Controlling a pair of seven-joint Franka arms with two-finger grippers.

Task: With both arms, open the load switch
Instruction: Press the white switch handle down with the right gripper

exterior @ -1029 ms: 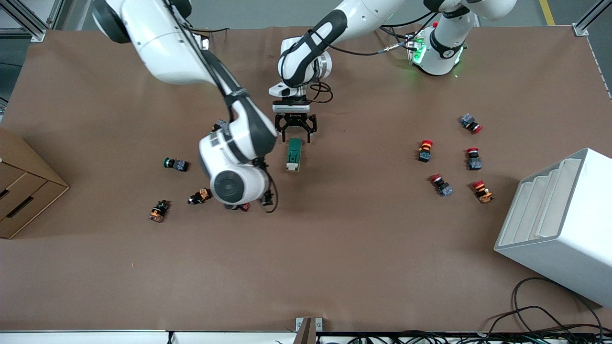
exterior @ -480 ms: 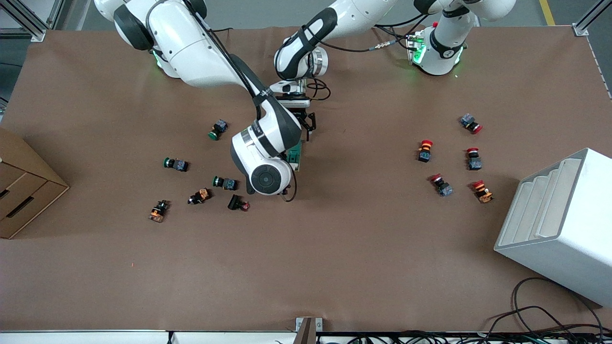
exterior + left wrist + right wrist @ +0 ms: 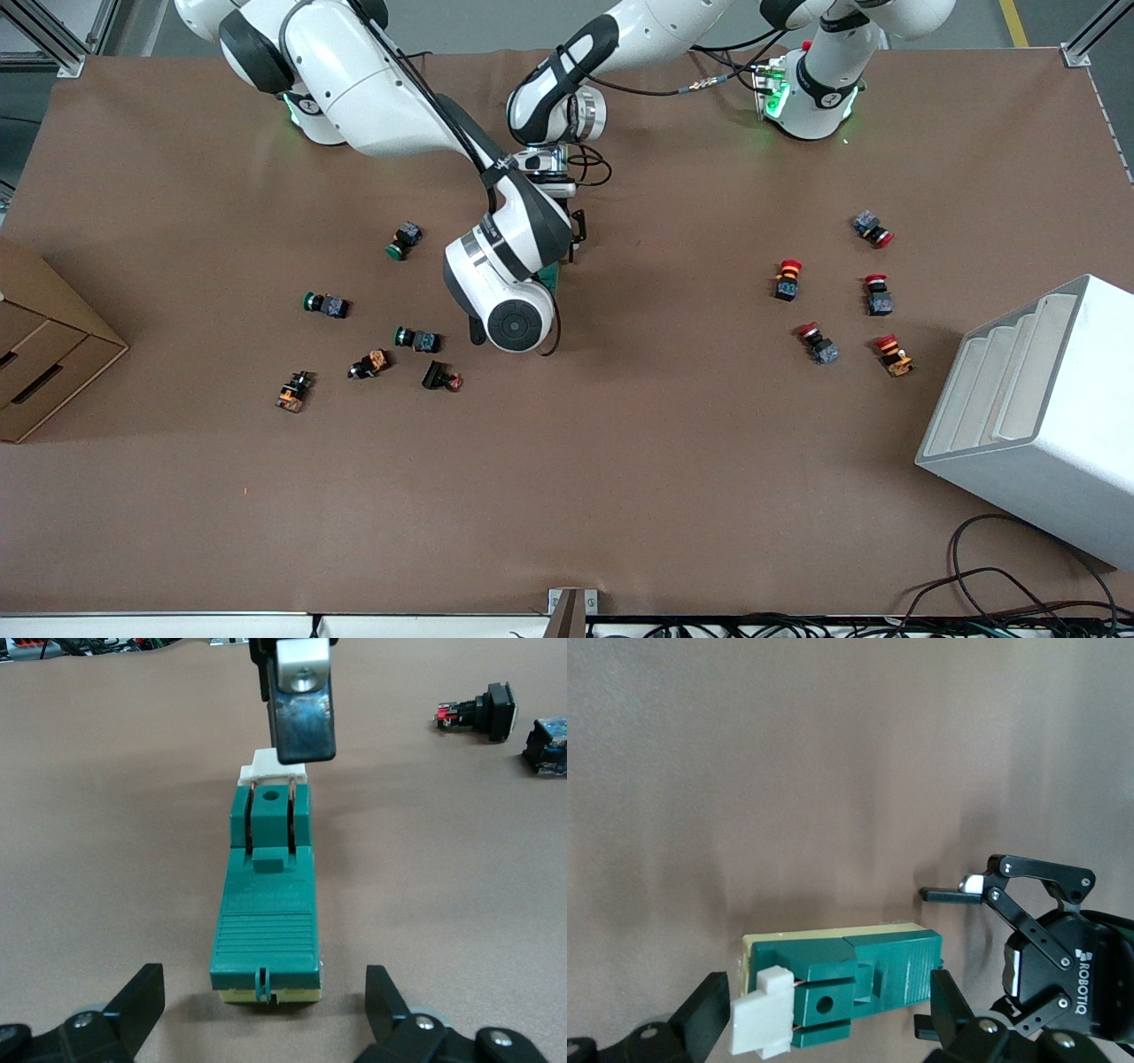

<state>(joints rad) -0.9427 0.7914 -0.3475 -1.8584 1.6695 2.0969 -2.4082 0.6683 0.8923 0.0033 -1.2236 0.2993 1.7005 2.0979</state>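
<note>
The load switch is a dark-green block lying flat mid-table, with a white lever at the end nearer the front camera. In the front view only a green sliver shows under the right arm's wrist. My left gripper is open, its fingers flanking the switch's other end without touching. My right gripper hangs open over the switch, fingers spread along its length, one finger above the lever.
Green-capped buttons lie toward the right arm's end, and several red-capped ones toward the left arm's end. A cardboard box and a white rack stand at the table's two ends.
The right arm has swung from over the green-capped buttons to above the load switch, hiding it in the front view. The left gripper has barely shifted.
</note>
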